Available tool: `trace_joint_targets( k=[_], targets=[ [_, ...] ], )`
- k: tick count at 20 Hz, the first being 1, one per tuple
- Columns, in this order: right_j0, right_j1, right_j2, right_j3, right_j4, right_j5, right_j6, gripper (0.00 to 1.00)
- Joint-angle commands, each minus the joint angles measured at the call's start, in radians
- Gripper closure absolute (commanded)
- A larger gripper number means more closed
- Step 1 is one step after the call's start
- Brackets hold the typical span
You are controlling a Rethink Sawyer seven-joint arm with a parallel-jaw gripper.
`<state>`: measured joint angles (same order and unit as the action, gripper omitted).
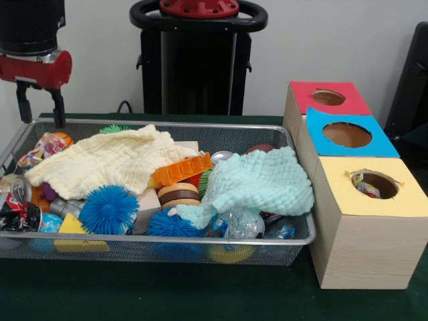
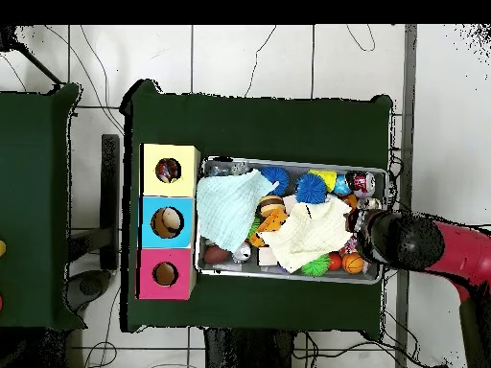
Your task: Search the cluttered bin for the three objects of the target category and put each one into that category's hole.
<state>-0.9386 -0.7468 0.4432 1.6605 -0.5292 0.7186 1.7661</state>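
Note:
The wire-mesh bin (image 1: pixel 167 238) lies on the green table, full of toys; it also shows in the overhead view (image 2: pixel 288 276). My gripper (image 1: pixel 41 115) hangs open and empty over the middle of the bin's left end, its fingers (image 1: pixel 59 107) just above the rim. Right below it, a polka-dot cloth (image 1: pixel 39 150) lies bunched at the bin's left end, partly under the pale yellow knitted cloth (image 1: pixel 107 160). The yellow-faced hole (image 1: pixel 374 184) is in the nearest wooden box to the right of the bin; a bit of polka-dot cloth (image 1: pixel 367 188) shows inside it. No third polka-dot cloth shows.
A mint-green knitted cloth (image 1: pixel 257 184) covers the bin's right half. Blue spiky balls (image 1: pixel 108 208), an orange toothed toy (image 1: pixel 180 170) and a crushed can (image 1: pixel 17 200) lie around. The blue hole (image 1: pixel 346 134) and red hole (image 1: pixel 328 97) stand behind the yellow one. My arm (image 2: pixel 412 241) overhangs the bin's end.

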Motion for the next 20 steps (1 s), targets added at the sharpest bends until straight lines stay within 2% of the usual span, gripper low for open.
trace_joint_targets(
  k=[1, 11, 20],
  targets=[
    [0.013, 0.065, -0.011, 0.003, -0.065, -0.057, -0.046, 0.00],
    [0.022, 0.108, -0.028, -0.002, -0.089, -0.084, -0.017, 0.00],
    [0.037, 0.161, -0.045, -0.053, -0.118, -0.094, -0.025, 0.00]
  ],
)
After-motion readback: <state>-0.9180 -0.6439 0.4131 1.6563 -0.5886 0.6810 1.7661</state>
